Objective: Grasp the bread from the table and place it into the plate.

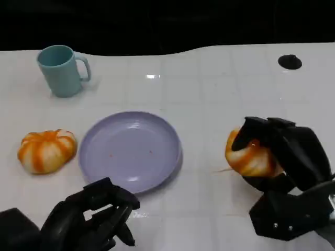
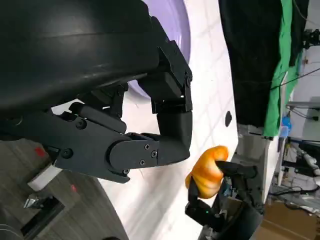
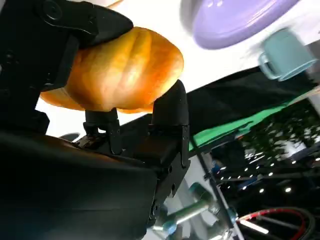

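My right hand (image 1: 285, 157) grips an orange-and-white bread roll (image 1: 250, 156) just off the table, to the right of the lavender plate (image 1: 130, 150). The right wrist view shows the roll (image 3: 122, 70) clamped between black fingers (image 3: 167, 107), with the plate (image 3: 235, 20) beyond. In the left wrist view the same roll (image 2: 207, 170) sits in the right hand (image 2: 235, 200) in the distance. A second, similar roll (image 1: 47, 150) lies on the table left of the plate. My left hand (image 1: 91, 217) hovers near the plate's front edge, fingers curled in and holding nothing; its fingers (image 2: 160, 145) fill the left wrist view.
A teal mug (image 1: 62, 69) stands at the back left, seen again in the right wrist view (image 3: 285, 52). A small dark round hole (image 1: 289, 61) marks the white table (image 1: 209, 89) at the back right. Beyond the table's far edge is darkness.
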